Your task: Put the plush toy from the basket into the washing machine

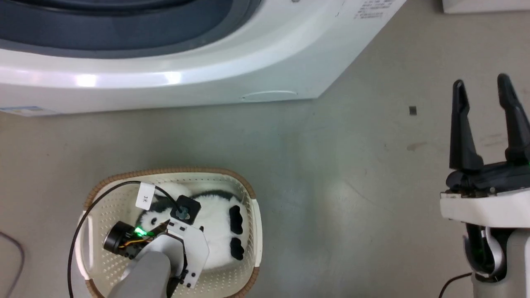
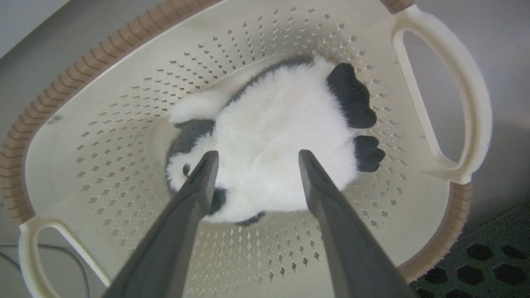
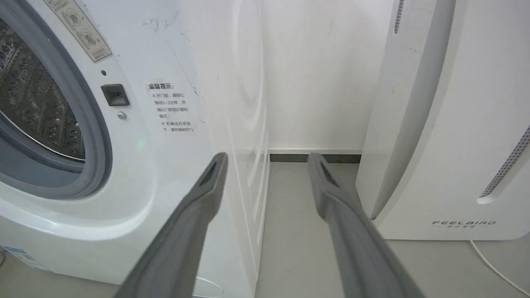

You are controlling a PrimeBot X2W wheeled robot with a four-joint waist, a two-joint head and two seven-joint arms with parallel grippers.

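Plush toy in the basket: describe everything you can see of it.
The plush toy is fluffy white fur with dark grey-black patches around the head, a small black eye and two black oval feet. It lies on the bottom of the perforated cream basket, feet toward one handle. The left end effector is open, its fingers straddling the toy's body; whether they touch the fur cannot be told.
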